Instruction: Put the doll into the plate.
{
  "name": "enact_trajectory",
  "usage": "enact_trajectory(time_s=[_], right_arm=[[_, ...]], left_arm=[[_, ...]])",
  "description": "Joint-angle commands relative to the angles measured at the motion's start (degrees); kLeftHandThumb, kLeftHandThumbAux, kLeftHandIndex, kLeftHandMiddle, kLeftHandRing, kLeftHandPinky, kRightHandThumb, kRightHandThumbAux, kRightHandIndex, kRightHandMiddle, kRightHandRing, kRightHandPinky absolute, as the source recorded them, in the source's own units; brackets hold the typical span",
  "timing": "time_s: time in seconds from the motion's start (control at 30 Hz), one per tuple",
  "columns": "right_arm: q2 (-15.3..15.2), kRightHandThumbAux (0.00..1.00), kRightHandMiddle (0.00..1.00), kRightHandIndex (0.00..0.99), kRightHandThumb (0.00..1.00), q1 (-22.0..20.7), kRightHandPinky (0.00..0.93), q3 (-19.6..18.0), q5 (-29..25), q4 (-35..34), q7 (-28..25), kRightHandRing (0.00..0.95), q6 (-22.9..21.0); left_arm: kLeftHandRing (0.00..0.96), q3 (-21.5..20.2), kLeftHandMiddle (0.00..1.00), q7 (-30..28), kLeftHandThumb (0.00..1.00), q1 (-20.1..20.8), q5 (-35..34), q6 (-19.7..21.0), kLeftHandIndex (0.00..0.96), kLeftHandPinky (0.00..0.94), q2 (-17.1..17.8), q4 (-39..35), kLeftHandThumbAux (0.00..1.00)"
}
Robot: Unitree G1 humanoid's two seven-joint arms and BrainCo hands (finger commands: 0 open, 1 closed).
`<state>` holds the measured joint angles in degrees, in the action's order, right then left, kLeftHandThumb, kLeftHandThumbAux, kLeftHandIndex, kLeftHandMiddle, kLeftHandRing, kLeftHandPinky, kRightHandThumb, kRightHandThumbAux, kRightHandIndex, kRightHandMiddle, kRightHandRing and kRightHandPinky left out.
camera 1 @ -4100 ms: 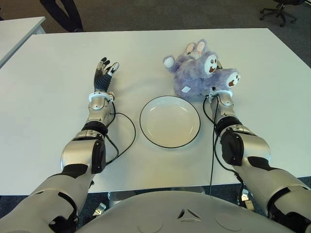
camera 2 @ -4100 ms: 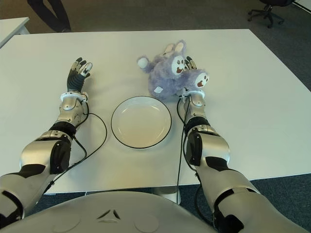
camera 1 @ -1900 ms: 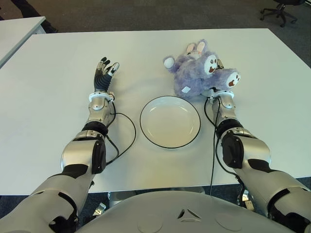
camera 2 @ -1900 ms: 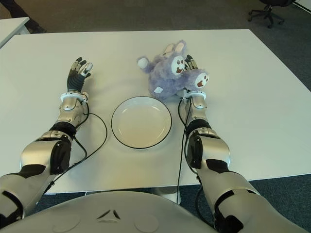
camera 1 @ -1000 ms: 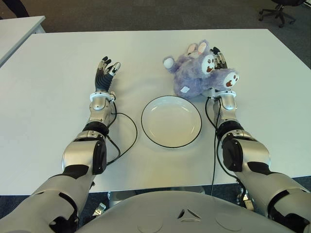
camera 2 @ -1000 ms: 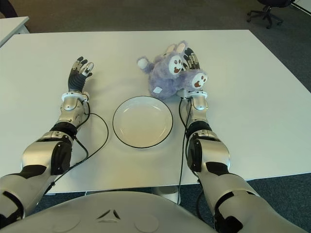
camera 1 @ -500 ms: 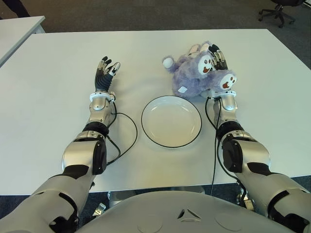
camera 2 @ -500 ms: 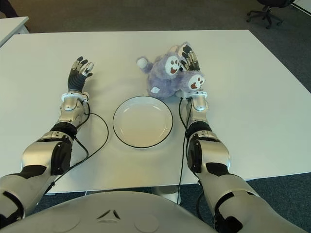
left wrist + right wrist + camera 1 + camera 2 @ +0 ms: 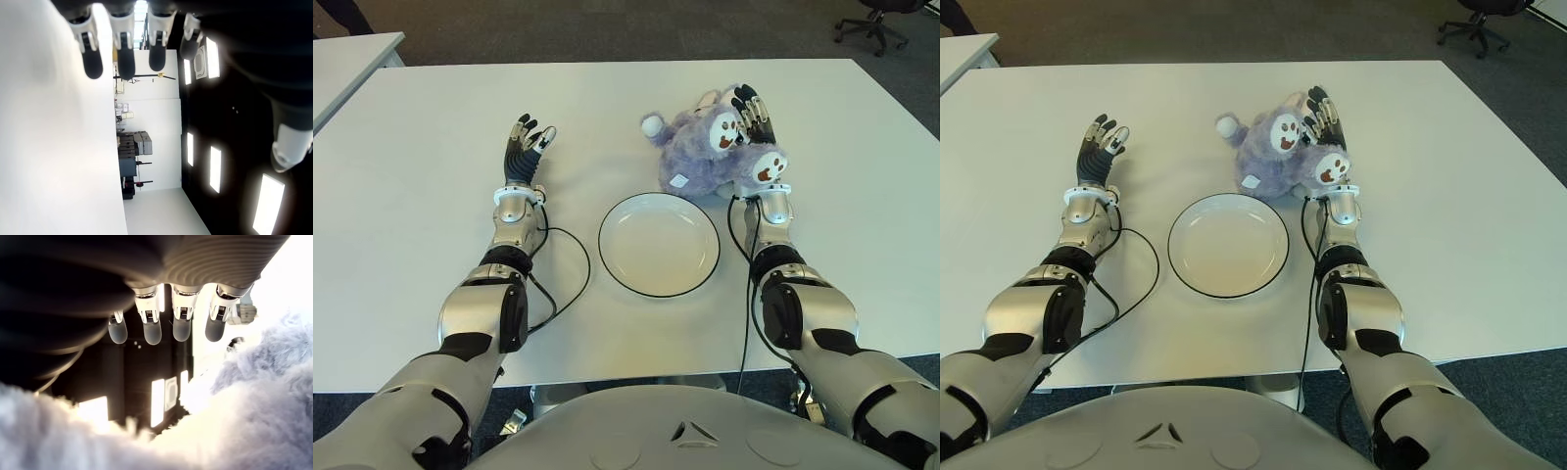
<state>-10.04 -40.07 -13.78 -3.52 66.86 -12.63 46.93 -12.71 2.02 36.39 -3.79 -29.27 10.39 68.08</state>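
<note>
Right hand (image 9: 756, 119) beside the doll (image 9: 705, 152), fingers extended — gripping nothing; left hand (image 9: 526, 149) spread, idle left of plate (image 9: 658, 244).

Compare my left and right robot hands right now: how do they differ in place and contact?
The left robot hand shows over bare table, left of the plate, touching no object. The right robot hand is against the purple doll, beyond the plate's far right edge, fur filling its wrist view. Both have fingers extended and grasp nothing.

A fluffy purple doll (image 9: 700, 152) lies on its side just beyond the empty black-rimmed white plate (image 9: 659, 245).
</note>
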Motion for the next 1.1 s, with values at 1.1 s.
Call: enact_trajectory(time_s=[1.1], right_arm=[[0.48, 0.454, 0.004, 0.000, 0.197, 11.87, 0.000, -1.75, -3.25, 1.53, -12.23, 0.000, 5.79]], left_arm=[[0.149, -0.23, 0.116, -0.99, 0.040, -7.05, -0.24, 2.27, 0.000, 0.193, -1.45, 3.67, 0.540]])
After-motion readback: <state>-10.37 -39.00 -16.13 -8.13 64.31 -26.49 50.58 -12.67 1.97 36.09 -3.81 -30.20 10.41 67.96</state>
